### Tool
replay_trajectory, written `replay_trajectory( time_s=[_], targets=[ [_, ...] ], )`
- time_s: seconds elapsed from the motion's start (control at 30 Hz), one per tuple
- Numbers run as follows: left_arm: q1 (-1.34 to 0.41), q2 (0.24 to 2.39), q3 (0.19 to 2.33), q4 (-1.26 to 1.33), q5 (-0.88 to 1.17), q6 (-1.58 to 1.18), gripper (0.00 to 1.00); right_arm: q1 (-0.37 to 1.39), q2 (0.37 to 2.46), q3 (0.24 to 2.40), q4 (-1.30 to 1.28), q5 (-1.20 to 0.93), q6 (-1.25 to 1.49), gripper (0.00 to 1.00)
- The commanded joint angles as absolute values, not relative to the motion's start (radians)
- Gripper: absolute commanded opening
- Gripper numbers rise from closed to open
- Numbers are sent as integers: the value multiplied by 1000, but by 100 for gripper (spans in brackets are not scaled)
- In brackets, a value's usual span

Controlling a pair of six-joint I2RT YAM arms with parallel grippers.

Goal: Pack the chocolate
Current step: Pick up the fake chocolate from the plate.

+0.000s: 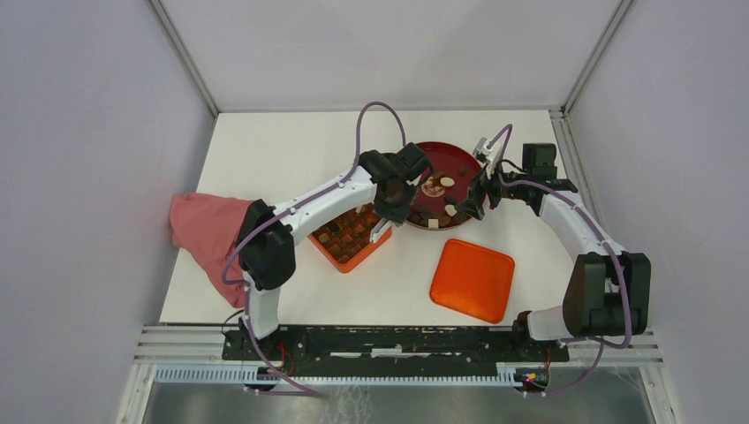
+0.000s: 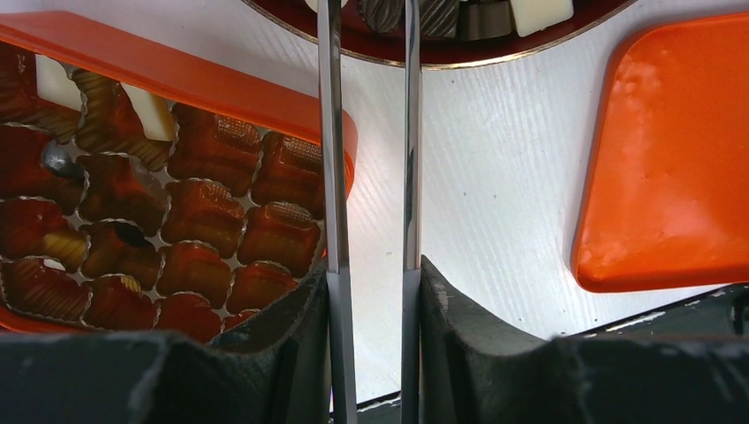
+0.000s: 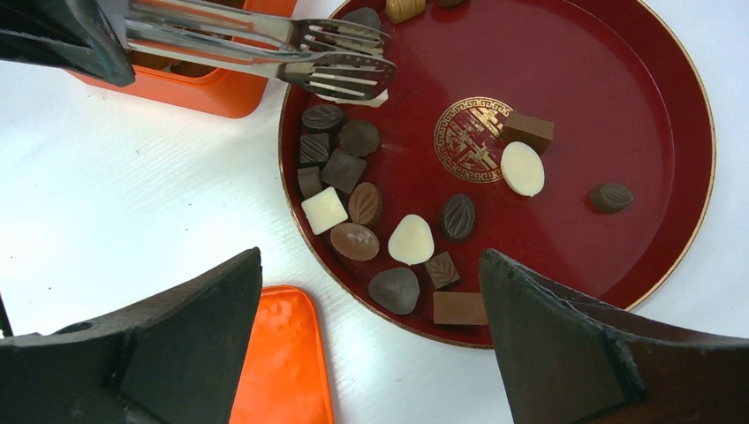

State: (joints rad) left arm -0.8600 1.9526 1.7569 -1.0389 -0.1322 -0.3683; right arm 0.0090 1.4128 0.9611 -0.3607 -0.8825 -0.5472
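While left gripper (image 2: 375, 284) clamps steel tongs (image 3: 340, 64), their prongs hang over the red plate's (image 3: 618, 71) rim nearest the orange box (image 2: 177, 75).
Chocolates (image 3: 353, 177) crowd that side of the plate, probably for short hauls; right gripper (image 3: 371, 258) hovers above it, jaws spread wide.

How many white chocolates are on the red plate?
4: a white square near the plate's left rim, a white teardrop right of it, a white oval beside the gold emblem, and a fourth piece partly hidden under the tongs. More may hide there.
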Motion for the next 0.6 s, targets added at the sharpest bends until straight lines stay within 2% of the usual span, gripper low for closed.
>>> replay_trajectory(
  time_s=[0.0,0.57],
  targets=[
    [-865,1847,1774,-976,-123,-350,2,5,1384,983,-346,-907,-557,98],
    [-863,1660,1634,-924,-76,-391,2,6,1388,980,-344,-909,-552,98]
  ],
)
